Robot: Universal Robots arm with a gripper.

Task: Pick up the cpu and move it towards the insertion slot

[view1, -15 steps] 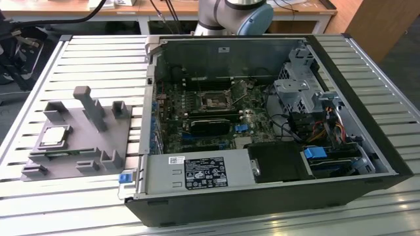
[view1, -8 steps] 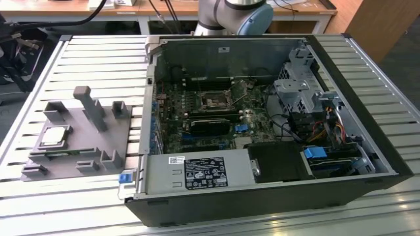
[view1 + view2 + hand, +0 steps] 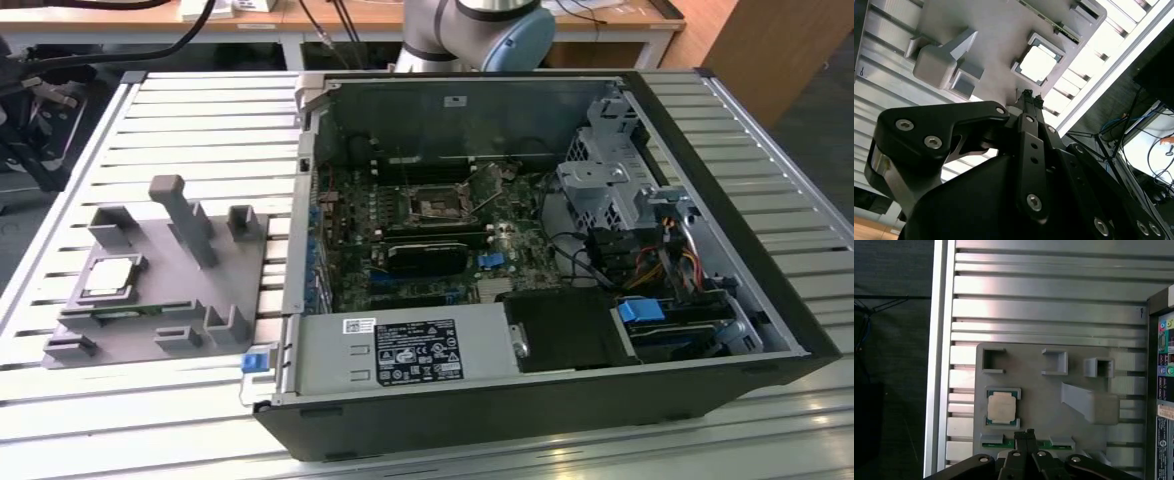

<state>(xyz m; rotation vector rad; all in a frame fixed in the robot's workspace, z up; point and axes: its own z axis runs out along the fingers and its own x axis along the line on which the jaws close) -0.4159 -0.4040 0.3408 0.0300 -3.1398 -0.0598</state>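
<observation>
Cpu (image 3: 111, 277): flat square, silvery matte lid, thin dark green rim. It is seated in a square pocket of the grey moulded fixture (image 3: 234, 280) on the ribbed aluminium table (image 3: 174, 130).

Insertion slot (image 3: 434, 205): silvery frame, dark centre, inside the open case (image 3: 400, 410). In the exterior view it lies well apart from the cpu, roughly at its 2 o'clock.

Gripper (image 3: 1025, 433): black matte fingers pressed together, empty. It is near the cpu, not touching.
</observation>
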